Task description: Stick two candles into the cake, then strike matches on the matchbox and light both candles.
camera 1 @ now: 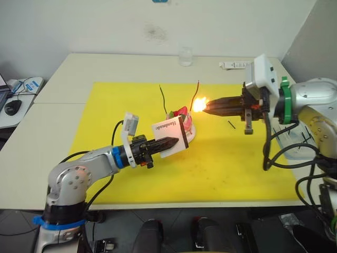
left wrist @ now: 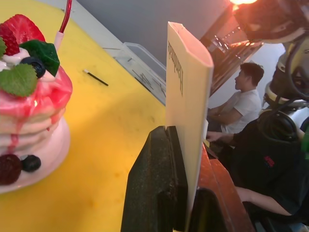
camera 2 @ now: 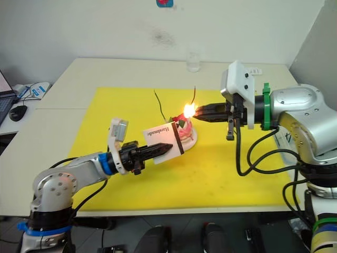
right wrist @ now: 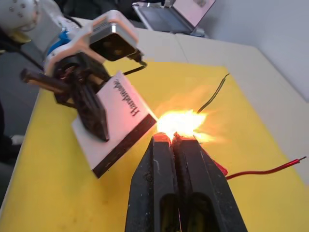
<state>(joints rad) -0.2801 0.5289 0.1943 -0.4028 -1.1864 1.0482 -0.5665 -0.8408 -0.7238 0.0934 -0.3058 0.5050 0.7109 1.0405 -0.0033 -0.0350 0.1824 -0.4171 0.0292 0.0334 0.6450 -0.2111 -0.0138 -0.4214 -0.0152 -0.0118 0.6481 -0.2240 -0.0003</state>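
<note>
My left gripper [camera 1: 174,141] is shut on the white matchbox [camera 1: 171,136], holding it upright just in front of the pink cake [camera 1: 187,120] on its white plate. My right gripper [camera 1: 206,108] is shut on a burning match, whose flame [camera 1: 199,104] flares beside the cake's right side, close to the red candle [camera 1: 196,92]. The red candle and the black candle [camera 1: 164,100] both rise from the cake. The wrist view shows the red candle's pale base [left wrist: 59,37] at the cake top [left wrist: 24,72]. One spare match [camera 1: 231,124] lies on the mat.
A yellow mat [camera 1: 126,174] covers the middle of the table. At the far edge stand a clear glass [camera 1: 185,56] and a white power strip [camera 1: 234,65]. A mouse [camera 1: 12,107] sits on a side desk at left. A seated person [left wrist: 241,106] shows beyond the table.
</note>
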